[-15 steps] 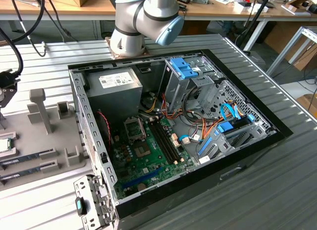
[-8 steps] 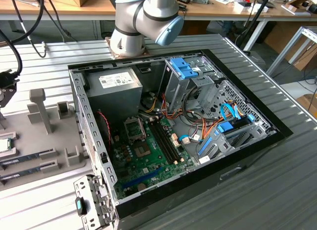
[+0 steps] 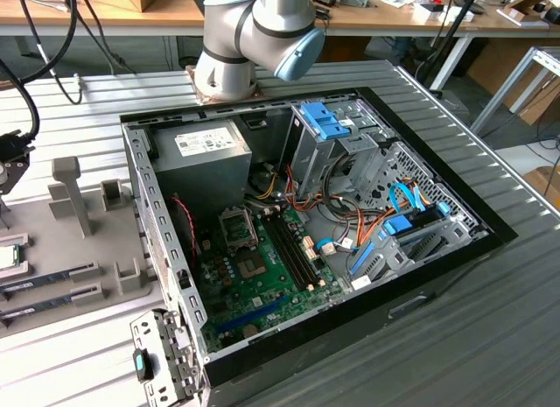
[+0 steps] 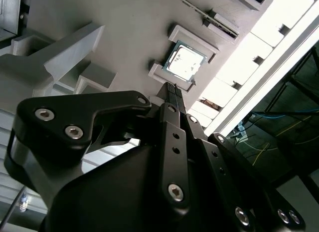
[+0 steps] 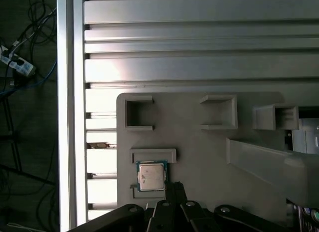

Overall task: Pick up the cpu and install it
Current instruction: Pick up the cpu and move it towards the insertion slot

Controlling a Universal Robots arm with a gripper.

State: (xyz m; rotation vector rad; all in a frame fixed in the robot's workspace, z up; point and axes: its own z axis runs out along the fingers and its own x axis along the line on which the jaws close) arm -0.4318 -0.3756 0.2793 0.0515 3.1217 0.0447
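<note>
Pincer (image 4: 172, 87) pressed together over grey fixture (image 4: 124, 37), tips just beside cpu (image 4: 184, 62) in its pocket; white-labelled power-supply box (image 3: 197, 166) inside open case (image 3: 394, 306).

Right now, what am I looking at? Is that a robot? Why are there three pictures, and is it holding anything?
Yes, that is a robot arm, a machine that bends a bit like your own arm. The exterior view comes from a camera standing off to the side. It shows the arm's base at the far side of an open computer case, with a green circuit board inside. The two wrist views come from cameras that ride on the arm, so they look along its black fingers. The fingers are pressed together and hold nothing. Their tips are close to the cpu, a small square chip with a silvery top. The cpu lies flat in its own pocket on a grey holder tray, which sits outside the computer.
</note>
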